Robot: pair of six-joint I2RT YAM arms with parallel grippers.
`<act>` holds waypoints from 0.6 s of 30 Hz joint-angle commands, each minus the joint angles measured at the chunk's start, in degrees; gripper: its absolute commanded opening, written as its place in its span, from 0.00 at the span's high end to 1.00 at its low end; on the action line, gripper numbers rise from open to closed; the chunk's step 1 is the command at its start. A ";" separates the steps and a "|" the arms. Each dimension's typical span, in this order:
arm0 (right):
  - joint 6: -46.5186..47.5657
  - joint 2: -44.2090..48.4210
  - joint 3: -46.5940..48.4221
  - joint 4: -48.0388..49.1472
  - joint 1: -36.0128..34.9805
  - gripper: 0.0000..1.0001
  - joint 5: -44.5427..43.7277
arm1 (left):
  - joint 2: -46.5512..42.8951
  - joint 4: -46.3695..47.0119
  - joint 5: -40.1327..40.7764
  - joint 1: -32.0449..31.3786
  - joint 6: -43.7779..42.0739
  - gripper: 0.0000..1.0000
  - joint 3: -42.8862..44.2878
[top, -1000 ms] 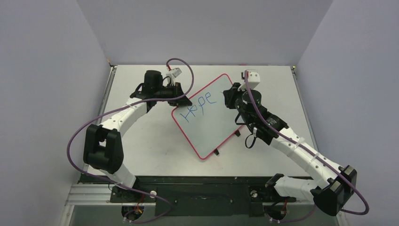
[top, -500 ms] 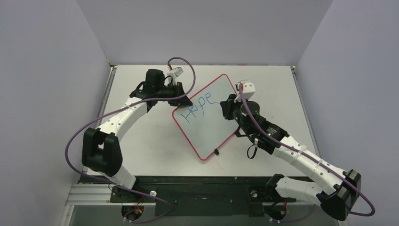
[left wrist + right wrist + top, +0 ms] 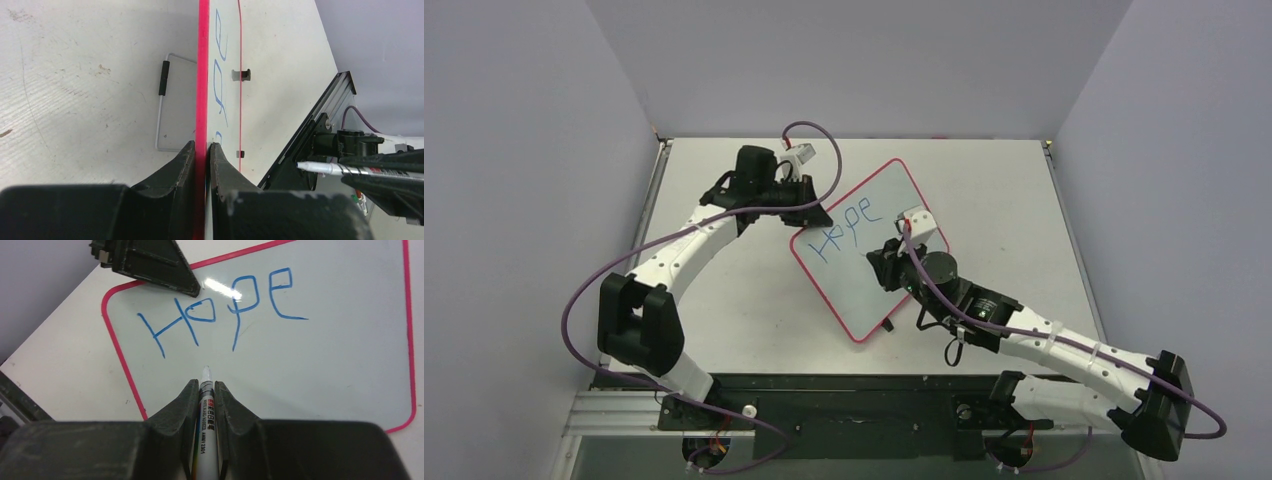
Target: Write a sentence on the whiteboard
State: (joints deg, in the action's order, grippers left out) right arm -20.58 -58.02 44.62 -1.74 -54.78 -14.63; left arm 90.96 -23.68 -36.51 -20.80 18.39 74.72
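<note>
The whiteboard [image 3: 854,280], white with a red-pink rim, lies tilted mid-table. Blue lettering "Hope" [image 3: 847,226] runs along its upper part; it also shows in the right wrist view [image 3: 225,310]. My left gripper [image 3: 814,214] is shut on the board's upper left rim [image 3: 202,100], seen edge-on in the left wrist view, jaws clamped on either side. My right gripper [image 3: 882,262] is shut on a white marker [image 3: 206,410]. Its tip [image 3: 205,371] points at the bare board [image 3: 320,365] just below the "H" and "o"; I cannot tell whether it touches.
Two black clips [image 3: 885,324] sit on the board's lower right edge. A wire stand [image 3: 162,100] lies on the table under the board. Grey walls close the table on three sides. The black rail [image 3: 824,385] runs along the near edge.
My right gripper with the marker has moved from the board's upper right edge down and left over the board, below the word "Hope". The left arm and board have stayed put.
</note>
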 commanded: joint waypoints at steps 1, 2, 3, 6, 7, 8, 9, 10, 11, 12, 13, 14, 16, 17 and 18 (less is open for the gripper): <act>2.77 1.04 -0.51 7.08 -2.80 1.00 -0.64 | -1.29 -3.33 7.85 -0.21 -5.53 1.00 2.25; 3.07 0.93 -0.59 7.56 -3.32 1.00 -0.65 | -1.94 -2.52 8.21 -0.21 -5.41 1.00 1.17; 3.17 0.75 -0.76 8.11 -3.73 1.00 -0.46 | -2.33 -1.17 8.43 -0.21 -5.39 1.00 0.71; 3.49 0.30 -1.31 9.42 -4.80 1.00 0.71 | -3.03 0.40 9.00 -0.13 -5.59 1.00 -0.80; 3.80 -0.09 -1.39 10.05 -5.55 1.00 0.81 | -3.01 0.96 9.04 -0.13 -5.49 1.00 -0.89; 3.97 -0.30 -1.53 10.33 -5.97 1.00 0.90 | -2.99 1.38 8.81 -0.19 -4.95 1.00 -1.20; 4.36 -0.79 -1.54 10.87 -6.79 1.00 0.95 | -3.18 2.73 8.51 -0.14 -4.64 1.00 -1.61; 4.47 -0.96 -1.60 11.14 -7.12 1.00 1.02 | -3.34 3.40 8.29 -0.13 -3.94 1.00 -2.59; 4.66 -1.48 -1.62 11.71 -7.76 1.00 1.01 | -3.51 4.48 8.29 -0.12 -3.78 1.00 -2.92; 4.71 -1.84 -1.64 12.04 -7.95 1.00 1.03 | -3.60 4.63 8.30 -0.12 -3.64 1.00 -3.16; 4.68 -2.52 -1.60 12.66 -8.45 1.00 1.11 | -3.79 4.62 8.45 -0.12 -3.59 1.00 -3.08; 4.68 -2.92 -1.48 12.87 -8.65 1.00 1.28 | -3.91 4.66 8.64 -0.12 -3.60 1.00 -3.13; 4.74 -4.34 -1.01 13.31 -9.39 1.00 1.24 | -4.61 5.14 8.79 -0.06 -3.28 1.00 -3.50; 4.80 -5.32 -0.67 13.44 -9.56 1.00 1.26 | -4.90 5.27 8.60 0.03 -3.19 1.00 -3.67; 4.82 -5.73 -0.54 13.69 -9.90 1.00 1.20 | -5.00 5.43 8.49 0.04 -3.08 1.00 -3.69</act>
State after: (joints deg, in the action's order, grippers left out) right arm -16.67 -61.69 43.24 7.77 -63.57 -14.02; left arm 88.47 -20.78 -34.74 -21.28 18.63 71.53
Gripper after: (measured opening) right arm 0.106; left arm 0.087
